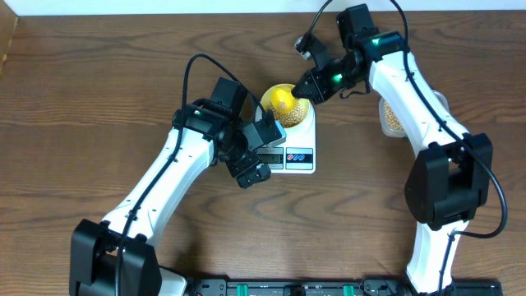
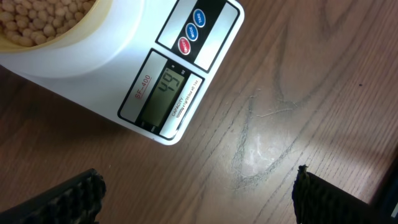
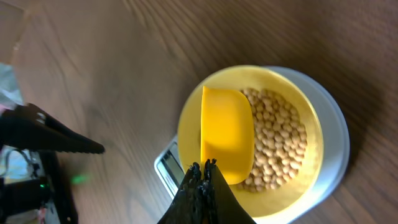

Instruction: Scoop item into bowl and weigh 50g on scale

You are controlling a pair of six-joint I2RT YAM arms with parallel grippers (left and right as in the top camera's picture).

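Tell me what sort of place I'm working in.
Probably a robot test bench rather than a kitchen: a wooden table, two robot arms mounted at its edge, and a scale carrying a bowl of beans.

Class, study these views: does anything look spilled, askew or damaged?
No spill: the small tan beans sit inside the pale-yellow round bowl on the white digital scale. Only faint pale scratches mark the wooden table beside it.

The scale [image 2: 112, 59] is sitting on the wooden table [image 2: 311, 93], its display [image 2: 165, 93] showing what is reading as 49. The bowl [image 2: 84, 25] is resting on the scale's platform, holding the beans [image 2: 31, 18]. Three round buttons [image 2: 191, 33] are lying beside the display. The left gripper [image 2: 199, 199] is hovering off the scale's display edge, fingers [image 2: 74, 196] standing wide apart, gripping nothing.
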